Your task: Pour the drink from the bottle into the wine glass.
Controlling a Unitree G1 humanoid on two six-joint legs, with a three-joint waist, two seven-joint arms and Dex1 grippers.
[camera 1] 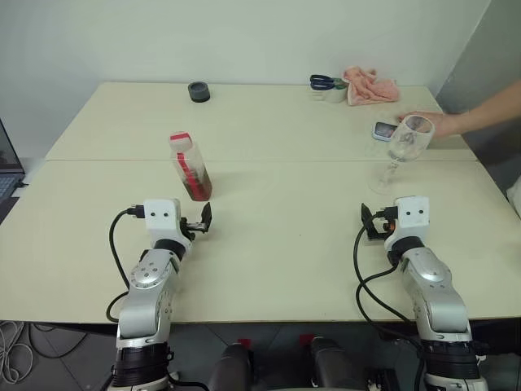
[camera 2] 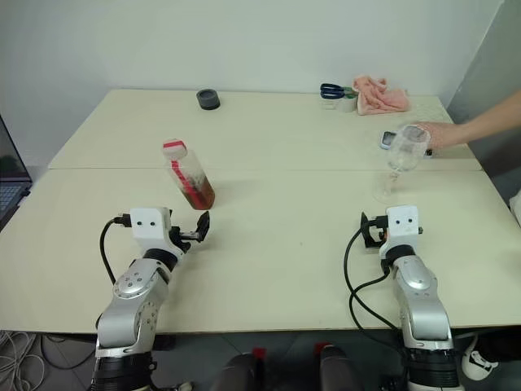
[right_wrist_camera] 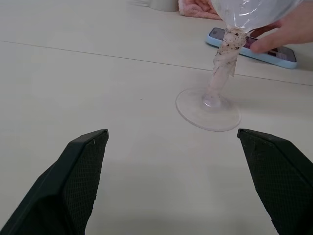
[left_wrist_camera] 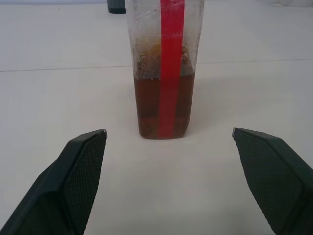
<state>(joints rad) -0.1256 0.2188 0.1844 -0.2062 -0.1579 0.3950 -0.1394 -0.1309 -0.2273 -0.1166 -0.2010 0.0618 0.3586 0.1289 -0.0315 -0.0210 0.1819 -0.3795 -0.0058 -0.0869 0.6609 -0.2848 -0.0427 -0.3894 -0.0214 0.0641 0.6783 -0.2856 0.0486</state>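
The bottle (camera 1: 190,167) stands on the cream table, clear with a red label strip and a white cap with a red top. The reddish-brown drink (left_wrist_camera: 164,110) fills its lower part. My left gripper (left_wrist_camera: 168,142) is open just short of it, the bottle centred between the fingers. The wine glass (camera 1: 403,151) stands to the right, clear, with a stem wrapped in something pale and a round foot (right_wrist_camera: 208,108). My right gripper (right_wrist_camera: 171,142) is open a little before the glass, nothing between its fingers.
A person's hand (camera 1: 460,124) reaches in from the right over a phone (right_wrist_camera: 254,45) just behind the glass. A dark tape roll (camera 1: 199,91), scissors (camera 1: 326,81) and a pink cloth (camera 1: 370,85) lie along the far edge. A seam (camera 1: 260,160) crosses the table.
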